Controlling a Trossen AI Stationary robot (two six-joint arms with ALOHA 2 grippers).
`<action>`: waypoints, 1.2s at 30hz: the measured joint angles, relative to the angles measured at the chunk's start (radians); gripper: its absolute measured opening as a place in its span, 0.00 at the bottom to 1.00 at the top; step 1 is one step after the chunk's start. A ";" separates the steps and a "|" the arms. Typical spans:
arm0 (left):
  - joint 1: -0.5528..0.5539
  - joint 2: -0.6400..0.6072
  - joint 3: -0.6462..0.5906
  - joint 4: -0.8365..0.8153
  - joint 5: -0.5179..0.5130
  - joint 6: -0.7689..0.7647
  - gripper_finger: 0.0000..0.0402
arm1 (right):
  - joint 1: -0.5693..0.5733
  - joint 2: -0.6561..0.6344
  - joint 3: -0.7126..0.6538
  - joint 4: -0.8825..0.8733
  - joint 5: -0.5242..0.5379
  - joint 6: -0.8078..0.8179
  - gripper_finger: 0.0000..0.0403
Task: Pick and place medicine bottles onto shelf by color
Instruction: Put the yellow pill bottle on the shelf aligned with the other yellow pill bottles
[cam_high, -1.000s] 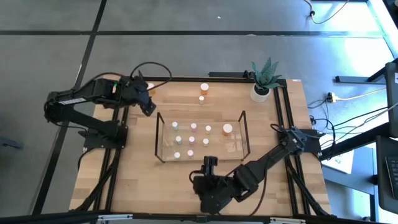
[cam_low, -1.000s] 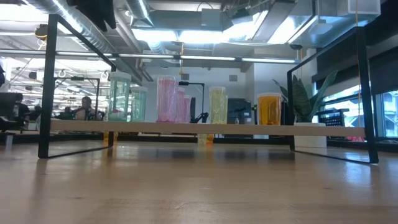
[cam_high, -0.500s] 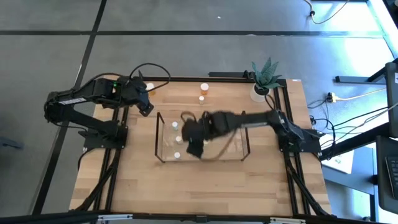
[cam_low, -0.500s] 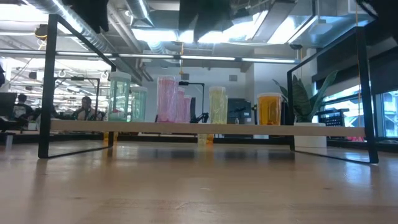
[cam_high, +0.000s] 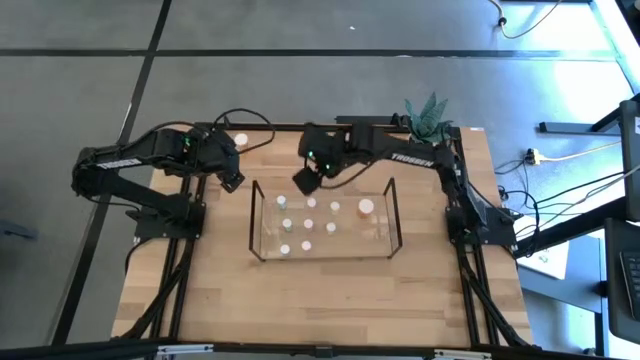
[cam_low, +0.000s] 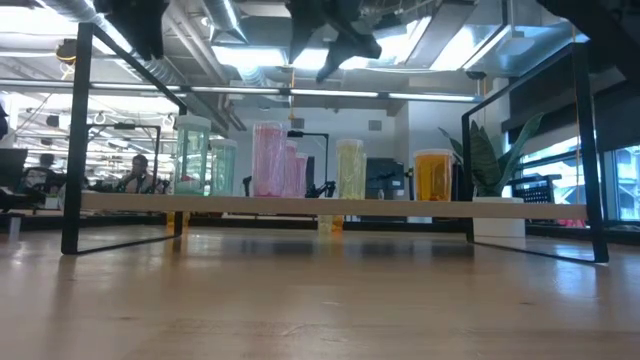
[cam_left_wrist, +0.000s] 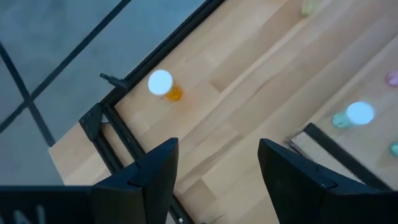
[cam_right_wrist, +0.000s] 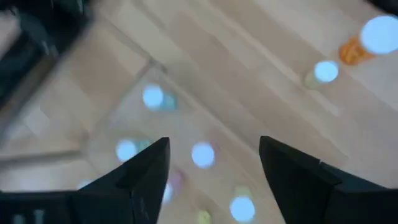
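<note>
Bare wood before the shelf (cam_high: 390, 215), bottles (cam_high: 310, 204) crowd its top — plant (cam_high: 425, 125) blocks far corner

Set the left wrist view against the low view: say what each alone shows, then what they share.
Only the left wrist view: the grey floor beyond the table's corner frame. Only the low view: the plant, the big orange bottle on the shelf, and a person in the room behind. Both: the wooden table and the shelf.
</note>
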 joint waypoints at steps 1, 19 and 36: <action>0.000 0.000 -0.010 -0.001 0.000 0.000 0.53 | -0.010 -0.003 0.000 0.021 0.000 0.020 0.62; 0.000 -0.015 -0.088 0.017 -0.009 0.008 0.53 | -0.165 0.046 -0.020 0.083 0.070 0.133 0.62; 0.000 -0.105 -0.089 0.027 -0.008 0.034 0.53 | -0.191 0.202 -0.024 0.051 0.047 0.106 0.62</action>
